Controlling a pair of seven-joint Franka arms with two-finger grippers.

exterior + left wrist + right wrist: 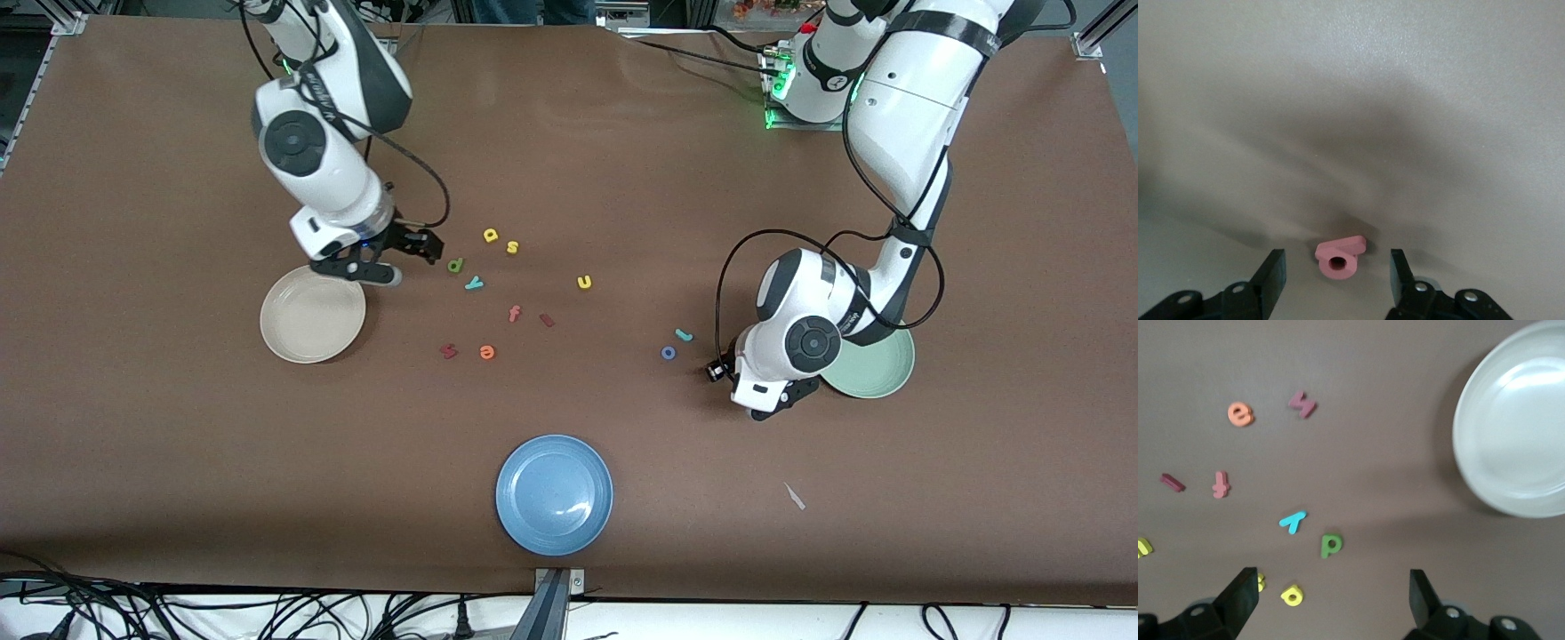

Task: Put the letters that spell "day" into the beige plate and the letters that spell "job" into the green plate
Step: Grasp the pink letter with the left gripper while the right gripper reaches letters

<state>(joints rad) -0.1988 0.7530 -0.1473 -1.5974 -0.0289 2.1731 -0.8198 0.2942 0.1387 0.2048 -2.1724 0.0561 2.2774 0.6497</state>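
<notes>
Two arms in glossy white shells with dark grey joint bands and round dark caps. Black cables loop along each forearm. Black two-finger grippers: left gripper, right gripper. Green lights glow at the bases.
</notes>
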